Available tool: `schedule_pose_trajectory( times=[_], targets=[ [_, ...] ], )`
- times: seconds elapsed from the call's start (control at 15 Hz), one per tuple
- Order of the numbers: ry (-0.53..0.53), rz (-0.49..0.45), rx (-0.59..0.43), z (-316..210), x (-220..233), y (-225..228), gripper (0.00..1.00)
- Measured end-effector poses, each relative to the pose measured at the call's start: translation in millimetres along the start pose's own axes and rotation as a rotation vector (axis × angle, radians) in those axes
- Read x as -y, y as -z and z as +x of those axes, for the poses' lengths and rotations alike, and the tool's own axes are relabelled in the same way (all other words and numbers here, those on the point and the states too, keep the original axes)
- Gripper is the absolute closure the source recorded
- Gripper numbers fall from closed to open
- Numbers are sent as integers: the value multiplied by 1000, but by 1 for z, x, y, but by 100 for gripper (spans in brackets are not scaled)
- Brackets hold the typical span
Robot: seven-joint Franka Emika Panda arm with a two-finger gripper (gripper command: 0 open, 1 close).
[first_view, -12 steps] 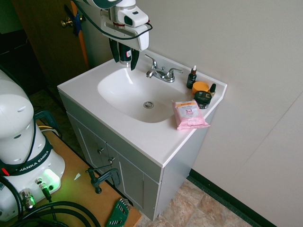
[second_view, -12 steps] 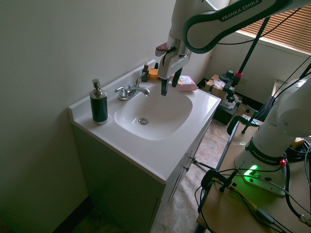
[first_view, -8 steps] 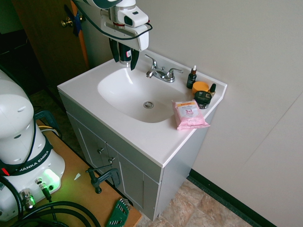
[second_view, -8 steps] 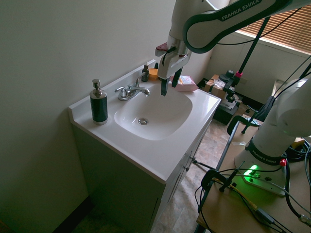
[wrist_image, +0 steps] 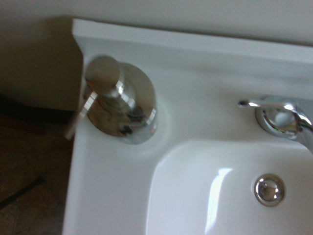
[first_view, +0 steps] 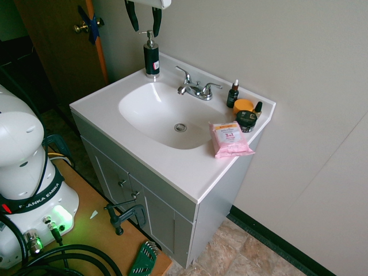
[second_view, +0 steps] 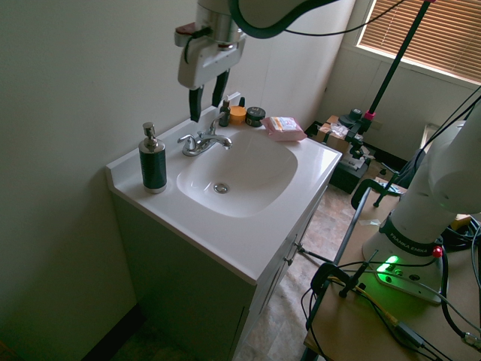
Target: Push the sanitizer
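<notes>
At the back corner of the white vanity desk (first_view: 172, 167), beside the wall and to one side of the faucet (first_view: 195, 89), the sanitizer (first_view: 151, 56) is standing upright on its own, pump head (wrist_image: 103, 74) uppermost. That corner is keeping it clear of the basin (first_view: 167, 115) while leaving its top open from above, which suits a downward press.

The tool (first_view: 144, 14) is hanging near the bottle's pump head, pointing straight down, with its two dark fingers spread apart and pinching nothing. In the first exterior view it is sitting almost over the pump; in the second exterior view the tool (second_view: 208, 96) is appearing nearer the faucet (second_view: 203, 140) than the sanitizer (second_view: 153, 162), so I cannot tell exactly how well it is lined up. The wrist view is looking down on the silver cap off to one side of its centre, which suggests the alignment is not quite finished.

The toiletries are sitting at the opposite end of the desk: a small dropper bottle (first_view: 233, 94), an orange-lidded jar (first_view: 244, 106), a dark jar (first_view: 247, 119) and a pink wipes packet (first_view: 230, 138), all well apart from the sanitizer and out of the tool's way.

Judging from this, the approach is under way and the push itself is not yet done.
</notes>
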State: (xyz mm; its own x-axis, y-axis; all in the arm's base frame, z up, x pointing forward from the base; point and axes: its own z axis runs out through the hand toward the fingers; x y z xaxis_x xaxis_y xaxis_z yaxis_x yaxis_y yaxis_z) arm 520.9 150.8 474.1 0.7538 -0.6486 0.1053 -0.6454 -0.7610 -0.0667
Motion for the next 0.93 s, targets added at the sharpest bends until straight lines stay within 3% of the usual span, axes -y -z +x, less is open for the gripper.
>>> schedule_pose_trajectory(
  times=[0.4,0.93],
  targets=[
    [36,-13,2,-3,74,12,100],
    [45,-30,10,7,105,2,100]
  ],
)
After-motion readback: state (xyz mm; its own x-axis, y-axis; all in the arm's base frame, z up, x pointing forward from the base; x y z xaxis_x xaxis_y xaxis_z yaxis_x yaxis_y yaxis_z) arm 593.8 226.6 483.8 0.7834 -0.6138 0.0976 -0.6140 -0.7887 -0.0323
